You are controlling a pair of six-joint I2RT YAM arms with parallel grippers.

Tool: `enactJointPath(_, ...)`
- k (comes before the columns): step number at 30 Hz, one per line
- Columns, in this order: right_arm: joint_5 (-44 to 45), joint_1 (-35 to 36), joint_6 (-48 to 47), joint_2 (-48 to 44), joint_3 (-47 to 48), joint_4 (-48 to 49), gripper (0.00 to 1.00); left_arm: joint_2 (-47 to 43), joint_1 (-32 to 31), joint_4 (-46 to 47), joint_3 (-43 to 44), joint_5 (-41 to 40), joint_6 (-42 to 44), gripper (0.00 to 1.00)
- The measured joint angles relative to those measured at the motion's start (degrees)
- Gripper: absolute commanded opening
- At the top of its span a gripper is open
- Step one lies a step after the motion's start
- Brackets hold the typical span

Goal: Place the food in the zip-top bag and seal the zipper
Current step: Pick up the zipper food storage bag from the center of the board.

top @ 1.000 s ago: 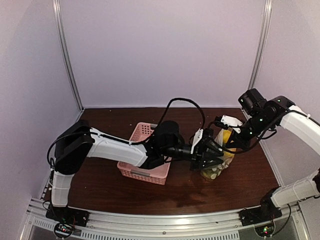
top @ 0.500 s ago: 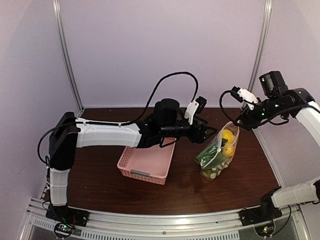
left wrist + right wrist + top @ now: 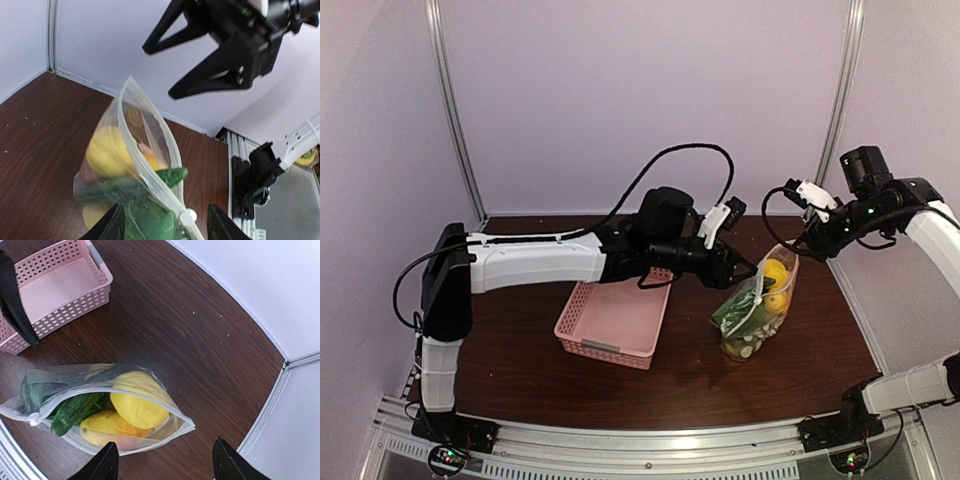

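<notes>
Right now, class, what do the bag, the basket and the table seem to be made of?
Zip-top bag: thin clear plastic film, glossy; the food shows through. Basket: pink moulded plastic, matte, with perforated walls. Table: dark wood or wood-look laminate, faintly shiny; grain streaks alone cannot settle which.

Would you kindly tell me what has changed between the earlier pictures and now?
Both grippers let go of the zip-top bag. The left gripper pulled up and back, then edged toward the bag again; the right gripper rose away to the right. Both jaws now stand open. The bag, with the food inside, and the pink basket stayed put.
</notes>
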Motion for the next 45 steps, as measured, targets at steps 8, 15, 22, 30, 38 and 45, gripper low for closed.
enactJointPath(8,-7.82,1.55,-18.05,-6.01,-0.11,-10.78,0.64,-0.09,-5.11,-7.50,-1.44,-1.31,4.94,0.51)
enactJointPath(15,-9.84,2.25,-25.83,-9.16,-1.99,-12.76,0.63,-0.15,-5.84,-6.56,-4.28,-6.32,4.44,0.49)
enactJointPath(22,-9.66,2.25,-25.94,-8.44,-4.17,-10.69,0.61,0.59,-5.53,-3.34,-3.48,-8.26,4.70,0.41)
enactJointPath(30,-8.83,2.25,-28.30,-7.04,-5.40,-10.10,0.49,3.21,-5.81,-3.08,-1.49,-7.37,5.84,0.38)
enactJointPath(38,-8.09,4.33,-33.33,-7.04,-9.29,-10.34,0.54,3.78,-6.54,-2.45,-1.31,-9.18,6.36,0.50)
enactJointPath(45,-3.89,9.55,-34.97,-7.19,-13.09,-8.50,0.53,-0.37,-7.52,-1.03,-6.88,-13.88,6.29,0.51)
